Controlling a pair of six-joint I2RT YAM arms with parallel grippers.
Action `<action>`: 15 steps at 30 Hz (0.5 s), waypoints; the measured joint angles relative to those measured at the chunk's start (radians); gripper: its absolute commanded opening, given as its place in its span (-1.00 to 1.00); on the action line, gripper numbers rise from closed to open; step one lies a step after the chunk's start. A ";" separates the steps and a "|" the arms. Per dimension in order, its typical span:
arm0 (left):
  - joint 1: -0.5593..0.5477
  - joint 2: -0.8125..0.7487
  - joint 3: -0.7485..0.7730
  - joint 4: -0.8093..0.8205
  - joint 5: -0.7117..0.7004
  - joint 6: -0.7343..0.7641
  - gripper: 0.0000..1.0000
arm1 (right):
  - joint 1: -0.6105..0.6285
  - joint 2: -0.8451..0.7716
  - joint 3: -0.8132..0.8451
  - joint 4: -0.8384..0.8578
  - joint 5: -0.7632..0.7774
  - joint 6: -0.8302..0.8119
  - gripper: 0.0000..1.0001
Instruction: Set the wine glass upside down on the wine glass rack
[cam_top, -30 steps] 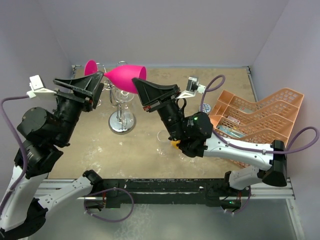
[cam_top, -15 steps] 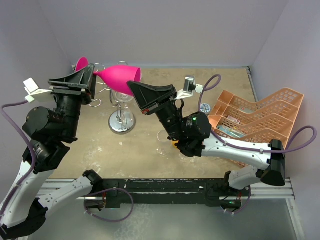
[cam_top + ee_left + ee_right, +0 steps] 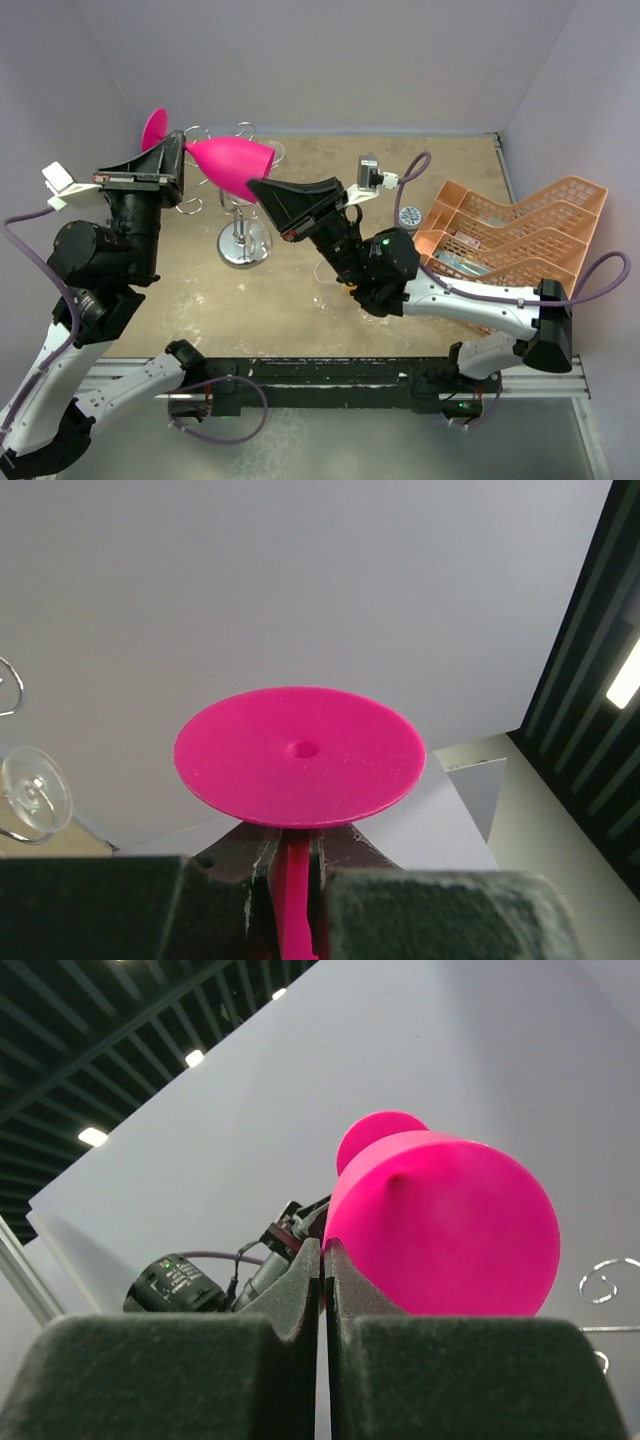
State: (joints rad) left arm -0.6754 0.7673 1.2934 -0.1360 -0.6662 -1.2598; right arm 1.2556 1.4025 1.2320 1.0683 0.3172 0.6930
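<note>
The pink wine glass [image 3: 230, 165] hangs in the air on its side above the wine glass rack [image 3: 244, 245], foot [image 3: 153, 128] toward the back left. My left gripper [image 3: 180, 160] is shut on its stem just below the foot [image 3: 300, 755], and the stem shows between the fingers [image 3: 345, 845]. My right gripper [image 3: 255, 185] is shut on the rim of the bowl [image 3: 450, 1225], with the jaws pinching the thin wall. The rack's chrome scroll arms [image 3: 245, 130] lie just behind the glass, and one curl [image 3: 605, 1280] shows in the right wrist view.
A clear glass [image 3: 240, 195] hangs on the rack, and its foot [image 3: 35, 792] shows in the left wrist view. A peach plastic crate [image 3: 510, 240] stands at the right. A small round object [image 3: 407, 215] lies beside it. Grey walls close in the back and sides.
My left gripper has shut on the stem. Both arms and the glass have shifted a little to the left, and the glass's foot has risen.
</note>
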 measured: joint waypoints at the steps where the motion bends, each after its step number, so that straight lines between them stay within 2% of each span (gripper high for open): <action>1: 0.000 -0.003 -0.008 0.001 0.000 0.012 -1.00 | 0.000 -0.005 -0.016 0.000 -0.003 0.005 -0.73; 3: 0.000 -0.006 -0.016 0.000 0.003 0.032 -1.00 | 0.000 -0.021 -0.046 -0.003 -0.006 0.017 -0.24; 4: 0.000 -0.006 -0.017 0.004 0.002 0.045 -1.00 | 0.000 -0.034 -0.062 -0.016 -0.006 0.025 -0.06; 6: 0.000 -0.007 -0.017 0.016 0.002 0.071 -1.00 | 0.000 -0.060 -0.083 -0.050 -0.002 0.039 0.16; 9: 0.000 -0.020 -0.011 0.010 0.019 0.120 -1.00 | 0.001 -0.101 -0.094 -0.108 0.006 0.053 0.31; 15: 0.000 -0.031 0.085 -0.091 0.075 0.254 -1.00 | 0.001 -0.190 -0.095 -0.261 0.016 0.084 0.37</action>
State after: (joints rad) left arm -0.6750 0.7361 1.3781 -0.2272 -0.5911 -1.0058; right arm 1.2564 1.2129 1.1366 0.8074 0.3332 0.7769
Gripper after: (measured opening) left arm 0.035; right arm 0.675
